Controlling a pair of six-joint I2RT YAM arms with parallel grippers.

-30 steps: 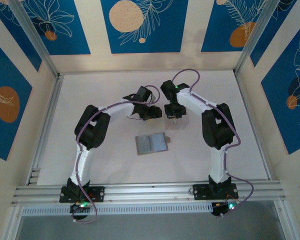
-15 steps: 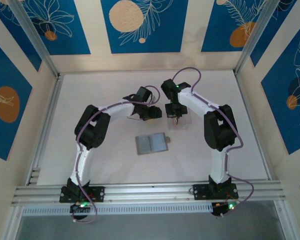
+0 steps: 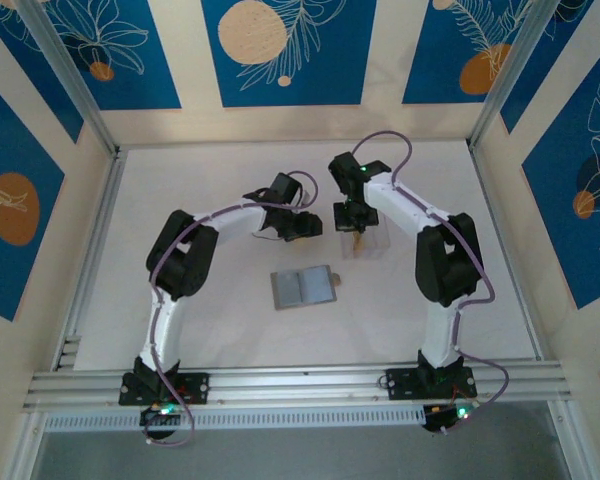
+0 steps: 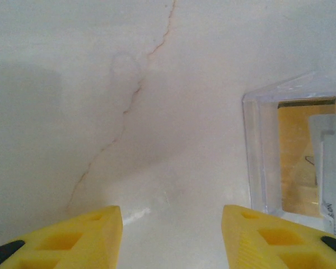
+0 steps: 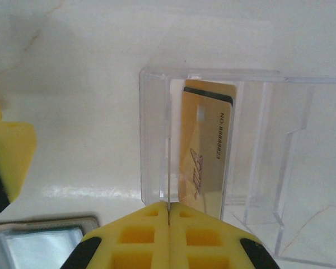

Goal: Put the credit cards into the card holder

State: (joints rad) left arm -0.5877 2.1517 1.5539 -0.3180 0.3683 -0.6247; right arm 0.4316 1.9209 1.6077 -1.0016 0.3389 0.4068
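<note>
While the card holder [image 3: 303,287] lay open and apparently unfilled at the middle of the table [image 3: 200,310], the right gripper [image 5: 168,224] hung at the clear stand [image 5: 151,140] at about one o'clock from it, fingers clenched beside the gold credit card [image 5: 204,151] standing there; whether they pinched a card could not be told. At twelve o'clock from the holder the left gripper [image 4: 171,235] hovered, fingers spread on nothing. Judged so, the first pick was underway and every insertion remained.
</note>
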